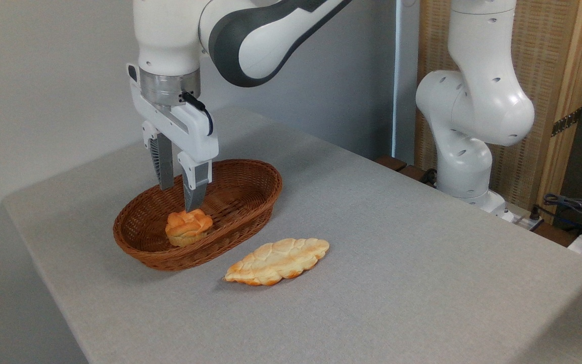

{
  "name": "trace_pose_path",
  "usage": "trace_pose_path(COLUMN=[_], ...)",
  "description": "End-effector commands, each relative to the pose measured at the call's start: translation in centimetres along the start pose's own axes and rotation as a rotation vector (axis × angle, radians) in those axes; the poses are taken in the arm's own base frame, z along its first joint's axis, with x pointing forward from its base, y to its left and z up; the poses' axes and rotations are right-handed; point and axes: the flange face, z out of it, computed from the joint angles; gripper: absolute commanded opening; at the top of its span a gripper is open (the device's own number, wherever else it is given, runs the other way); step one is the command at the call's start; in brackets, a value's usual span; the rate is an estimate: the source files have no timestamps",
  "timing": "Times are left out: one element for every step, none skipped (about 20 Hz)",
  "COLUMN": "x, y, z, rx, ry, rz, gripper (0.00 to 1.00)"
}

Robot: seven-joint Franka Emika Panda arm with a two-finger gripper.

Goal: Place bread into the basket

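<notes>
The bread (188,227), a small orange-golden bun with a swirled top, lies on the floor of the basket (250,174), an oval brown wicker one on the left of the grey table. My gripper (180,197) hangs open just above the bun, its two dark fingers apart and holding nothing. The near fingertip ends a little above the bun's top.
A larger flat pale leaf-shaped bread (278,261) lies on the table just right of the basket's front. The arm's white base (465,146) stands at the table's far right edge, with cables (574,207) beyond it. A grey wall runs behind.
</notes>
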Motion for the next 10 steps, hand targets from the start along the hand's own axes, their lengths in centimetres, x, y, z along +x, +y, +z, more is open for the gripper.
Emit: trace_pose_path(x=[0.03,0.05,0.05,0.05,0.05,0.02,0.01,0.00,-0.05,-0.09], y=[-0.30,-0.21,-0.23,-0.23,-0.23,-0.31,-0.29,-0.28,-0.27,-0.35], z=[-0.29,-0.26,-0.18,-0.18,-0.18,-0.19,-0.28,-0.26,-0.12,-0.13], rx=[-0.002,-0.003,-0.004,-0.004,-0.004,-0.003,-0.002,-0.003,-0.007,-0.007], ry=[0.013,0.011,0.010,0.010,0.010,0.010,0.012,0.010,0.004,0.004], rz=[-0.024,-0.021,-0.021,-0.021,-0.021,-0.023,-0.021,-0.021,-0.020,-0.019], gripper=[1.00,1.00,1.00,1.00,1.00,1.00,1.00,1.00,1.00,1.00])
